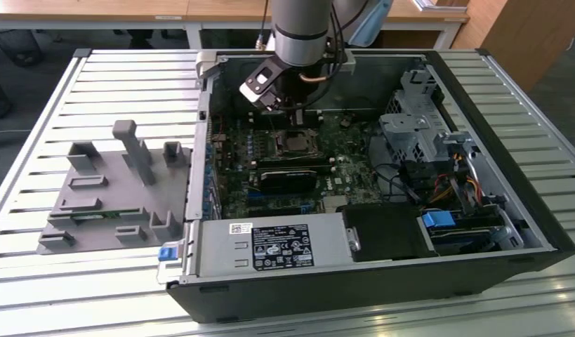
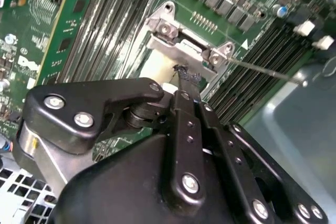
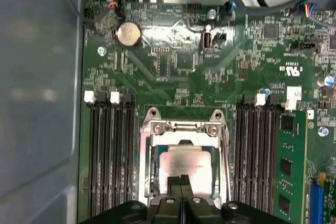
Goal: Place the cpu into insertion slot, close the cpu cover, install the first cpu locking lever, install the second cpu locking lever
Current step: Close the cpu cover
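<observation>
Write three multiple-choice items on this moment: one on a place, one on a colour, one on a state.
1. Where is the end effector?
A. Over the bare table slats
B. Inside the open computer case
C. Raised clear above the whole rig

2. What colour is the fixture lying to the exterior view's left of the case?
A. Red
B. Grey
C. Yellow

3. Where is the cpu?
A. Lying flat in the insertion slot
B. Held in the air
C. On the fixture

Answers: 1 B, the exterior view shows the arm reaching down into the case; 2 B, the moulded block is plain grey; 3 A, the first wrist view shows the chip seated within the socket's metal rim.
</observation>
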{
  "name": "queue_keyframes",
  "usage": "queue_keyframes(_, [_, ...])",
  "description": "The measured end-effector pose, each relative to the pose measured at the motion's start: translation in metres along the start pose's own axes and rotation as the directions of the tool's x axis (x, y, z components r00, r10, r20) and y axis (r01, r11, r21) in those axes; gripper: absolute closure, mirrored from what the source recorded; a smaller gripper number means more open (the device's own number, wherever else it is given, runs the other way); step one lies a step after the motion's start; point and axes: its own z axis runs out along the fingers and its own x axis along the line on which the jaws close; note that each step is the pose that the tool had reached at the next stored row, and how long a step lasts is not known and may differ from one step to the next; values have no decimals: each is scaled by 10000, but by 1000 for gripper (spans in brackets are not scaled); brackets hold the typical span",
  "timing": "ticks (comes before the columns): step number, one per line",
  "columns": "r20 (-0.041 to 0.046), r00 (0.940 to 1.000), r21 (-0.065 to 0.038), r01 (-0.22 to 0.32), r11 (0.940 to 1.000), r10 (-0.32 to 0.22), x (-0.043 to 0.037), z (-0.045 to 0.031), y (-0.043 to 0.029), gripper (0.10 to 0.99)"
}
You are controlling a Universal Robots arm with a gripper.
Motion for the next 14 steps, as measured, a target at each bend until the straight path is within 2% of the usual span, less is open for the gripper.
queue_keyframes(8, [0,10000,0,0,10000,0,0,61,-99,980])
queue_keyframes(14, [2,10000,-14,1,10000,-1,0,104,-116,980])
